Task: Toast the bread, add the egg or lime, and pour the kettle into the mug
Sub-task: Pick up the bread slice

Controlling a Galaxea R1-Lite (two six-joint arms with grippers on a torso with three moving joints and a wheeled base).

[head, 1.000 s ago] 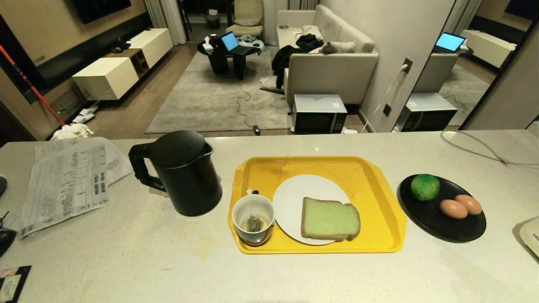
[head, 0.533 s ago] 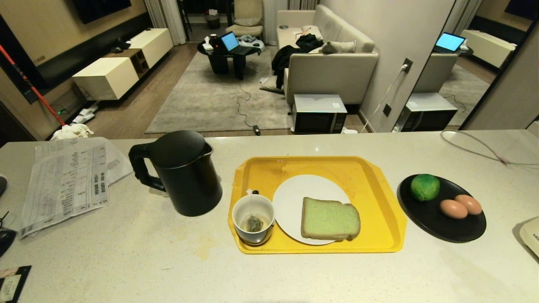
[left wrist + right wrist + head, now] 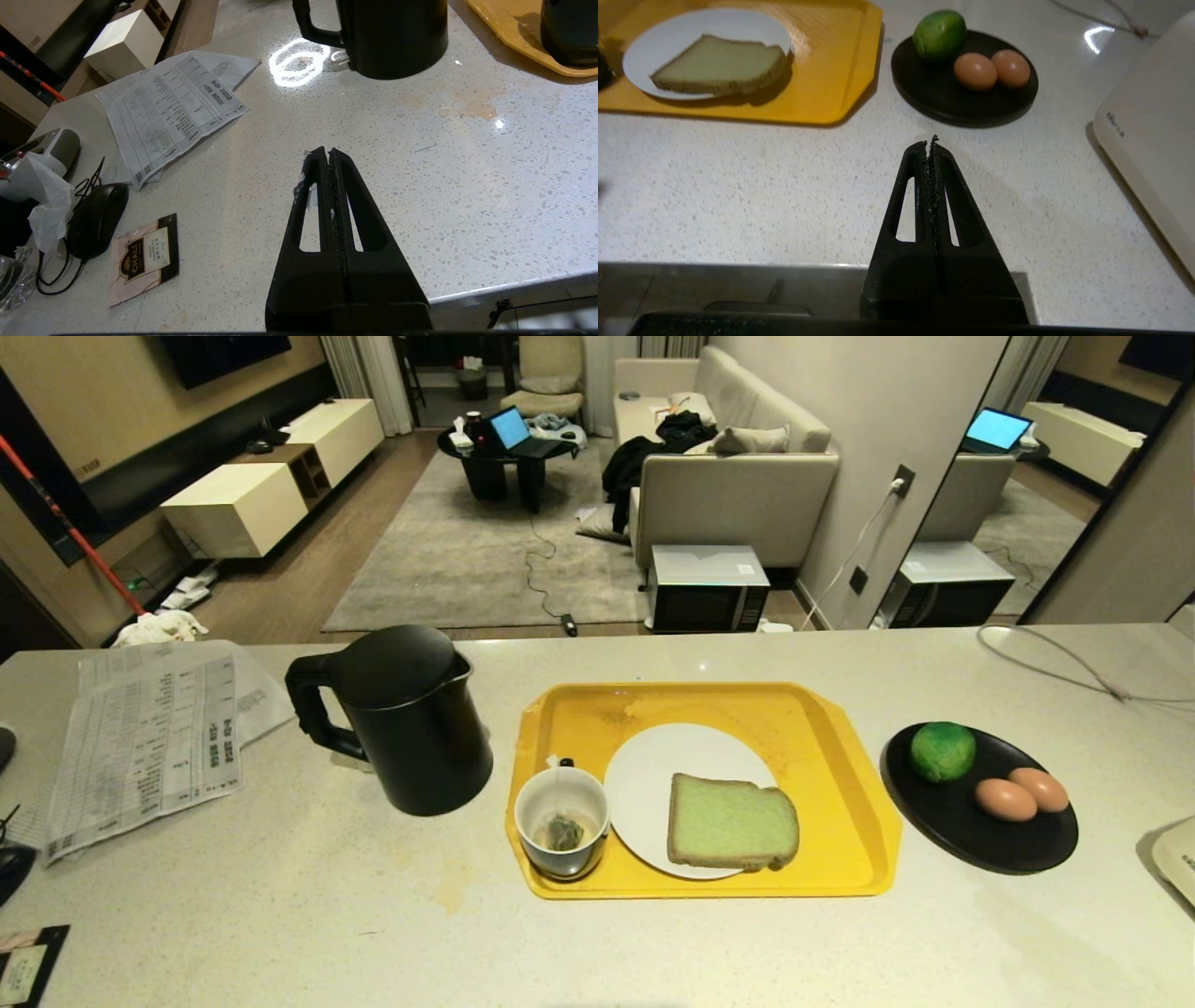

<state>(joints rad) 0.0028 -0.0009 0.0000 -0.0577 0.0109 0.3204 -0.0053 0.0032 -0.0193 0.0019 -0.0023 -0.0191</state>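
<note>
The pale green bread (image 3: pixel 731 821) (image 3: pixel 720 65) lies on a white plate (image 3: pixel 653 770) in a yellow tray (image 3: pixel 840 784). The black mug (image 3: pixel 561 821), a tea bag inside, stands at the tray's near left corner. Left of the tray is the black kettle (image 3: pixel 406 714) (image 3: pixel 392 37), lid on, handle pointing left. A black dish (image 3: pixel 980 835) at the right holds the lime (image 3: pixel 942 750) (image 3: pixel 940 35) and two eggs (image 3: pixel 1005 799) (image 3: pixel 975 71). My left gripper (image 3: pixel 328 151) hangs shut and empty over the counter's near edge, short of the kettle. My right gripper (image 3: pixel 930 142) is shut and empty, short of the dish.
Printed papers (image 3: pixel 149 742) lie at the counter's left, with a computer mouse (image 3: pixel 96 219) and a tea sachet (image 3: pixel 145 256) nearer the edge. A cream appliance (image 3: pixel 1153 126) stands at the far right. A white cable (image 3: pixel 1055 658) runs across the back right corner.
</note>
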